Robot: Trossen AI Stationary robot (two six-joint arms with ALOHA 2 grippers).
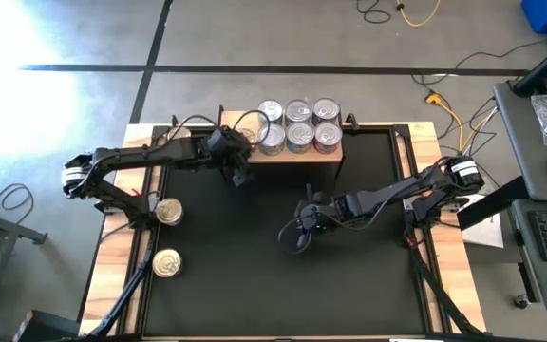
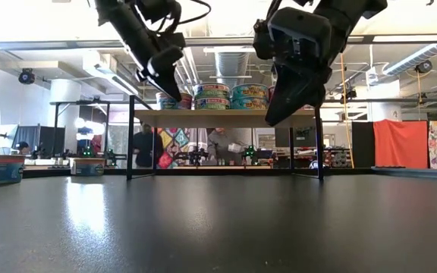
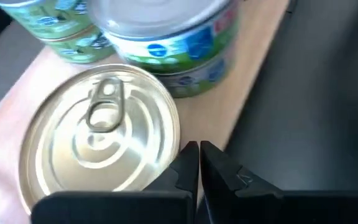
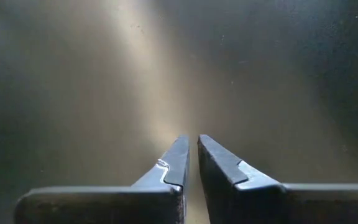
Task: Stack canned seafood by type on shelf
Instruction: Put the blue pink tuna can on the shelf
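While both grippers hang empty, the left's jaws shut and the right's slightly apart, most cans sit on the shelf; two cans wait at nine o'clock.

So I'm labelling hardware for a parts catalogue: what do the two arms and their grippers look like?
Both arms are dark, slim and jointed, with black cables looping along them and a white-banded joint near each base. The left gripper and right gripper each have two tapered dark fingers with dark inner faces.

shelf: tins stacked (two rows) | black table: two tins left
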